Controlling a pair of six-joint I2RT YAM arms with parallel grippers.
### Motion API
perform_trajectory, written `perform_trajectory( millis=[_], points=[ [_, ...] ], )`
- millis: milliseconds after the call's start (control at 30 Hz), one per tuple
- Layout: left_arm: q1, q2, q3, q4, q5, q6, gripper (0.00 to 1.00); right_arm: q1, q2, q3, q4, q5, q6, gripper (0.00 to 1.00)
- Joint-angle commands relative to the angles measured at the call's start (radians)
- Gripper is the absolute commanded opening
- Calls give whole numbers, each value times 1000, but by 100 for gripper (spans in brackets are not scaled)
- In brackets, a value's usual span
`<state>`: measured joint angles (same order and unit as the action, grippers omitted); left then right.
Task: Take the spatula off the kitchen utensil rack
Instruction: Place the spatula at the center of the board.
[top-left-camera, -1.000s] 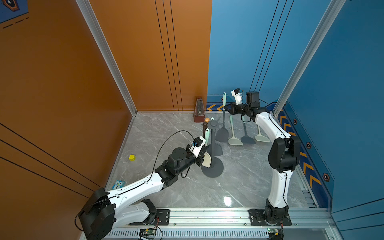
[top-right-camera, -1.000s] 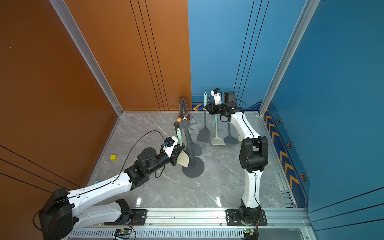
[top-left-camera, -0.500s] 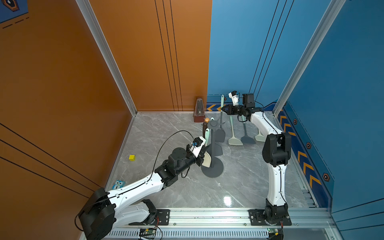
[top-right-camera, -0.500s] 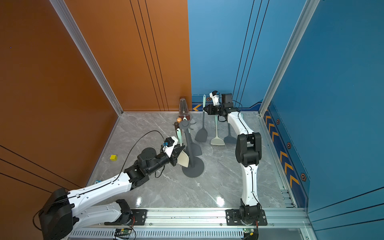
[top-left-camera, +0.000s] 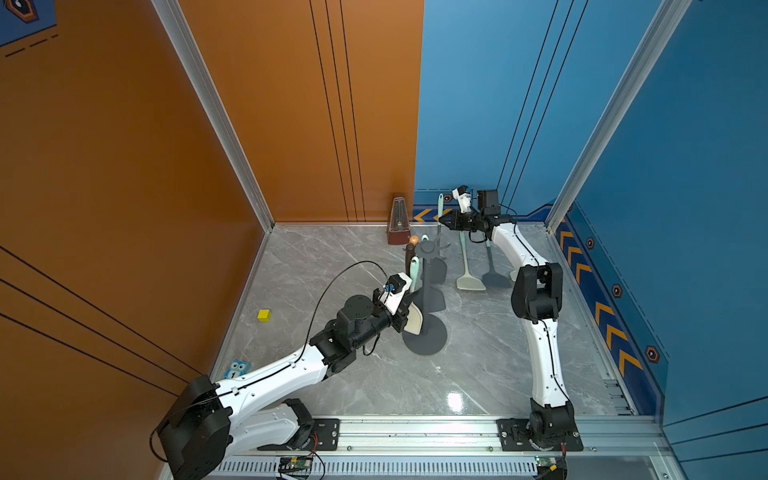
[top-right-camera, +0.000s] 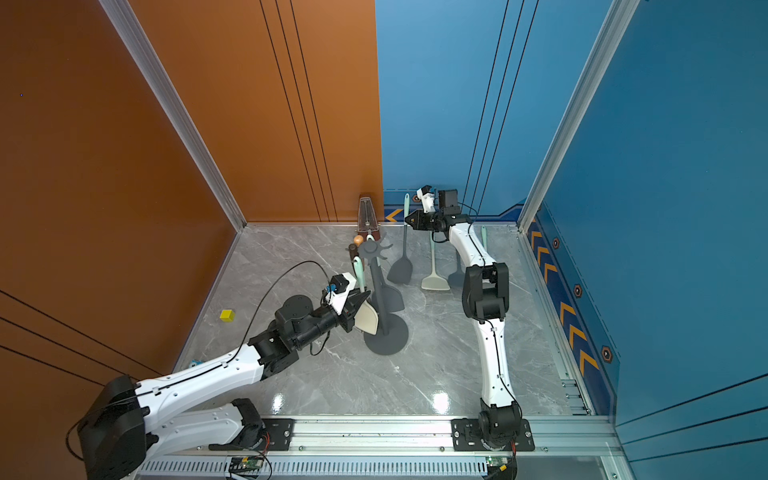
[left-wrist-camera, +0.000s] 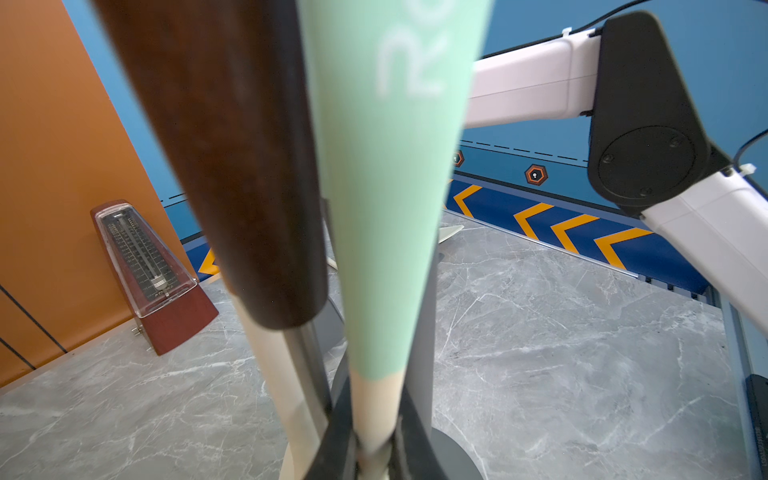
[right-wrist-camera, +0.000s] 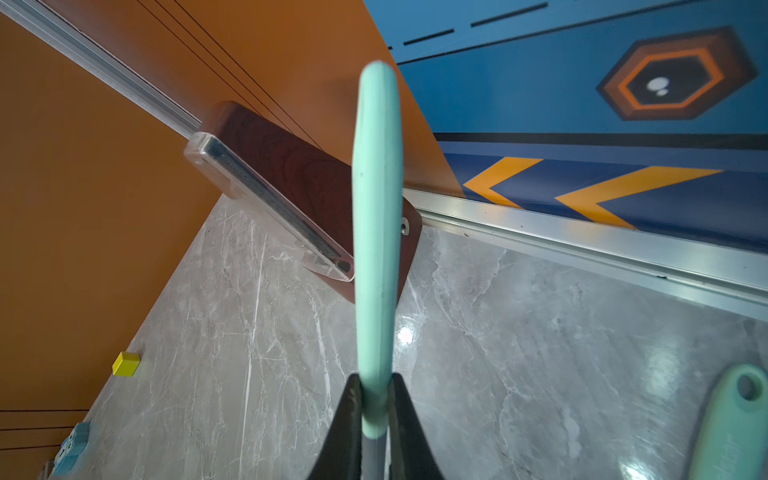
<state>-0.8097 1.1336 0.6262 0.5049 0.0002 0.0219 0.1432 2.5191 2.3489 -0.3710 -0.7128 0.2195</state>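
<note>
In both top views, a dark grey matte kitchen utensil rack (top-left-camera: 434, 340), with a round disc base, a slim pole and a star-shaped crown of prongs, stands mid-floor on grey marble. Your left gripper (top-left-camera: 409, 307) is clenched low on a cream-bladed spatula with a mint-green handle (top-left-camera: 415, 324). That spatula hangs upright just beside the pole. Whether its top is still hooked on a prong is too small to tell.

Your right gripper (top-right-camera: 409, 219) is up near the back wall, grasping a dark grey spatula with a mint-green handle (top-right-camera: 401, 270). This one is held at a slant just beyond the crown and looks apart from the prongs. A pale mint spatula (top-left-camera: 470, 283) and a dark one (top-left-camera: 494, 277) lie flat on the floor near the right arm.

In the left wrist view, the mint handle tapers to a cream neck pinched between the black fingers (left-wrist-camera: 332, 453). A brown wooden handle (left-wrist-camera: 232, 166) hangs just beside it, with the grey pole close behind. A wooden metronome (left-wrist-camera: 145, 266) stands by the orange wall.

In the right wrist view, black fingers (right-wrist-camera: 345, 428) close where the mint handle meets its grey shaft. The handle's end stands free, with no prong around it.

The dark spatula seems to be already off the rack, so the step in hand looks like carrying it away. Next, you would lower the right arm and lay the spatula on bare floor beside the others. Keep its head clear of the crown as you go.
</note>
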Motion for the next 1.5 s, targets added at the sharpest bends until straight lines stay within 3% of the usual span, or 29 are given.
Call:
perform_trajectory(
  millis=[0,667,1100,1467],
  points=[
    [13,4,-7,15,-34,-7,11,-6,42,71,-110,-38,2,0],
    [8,24,10,15,-21,-14,11,-14,146,127,-289,-36,-40,0],
    [7,30,9,16,-22,-12,11,-11,188,144,-311,10,-24,0],
    [9,27,6,15,-26,-9,11,6,121,116,-310,48,-53,0]
  ],
)
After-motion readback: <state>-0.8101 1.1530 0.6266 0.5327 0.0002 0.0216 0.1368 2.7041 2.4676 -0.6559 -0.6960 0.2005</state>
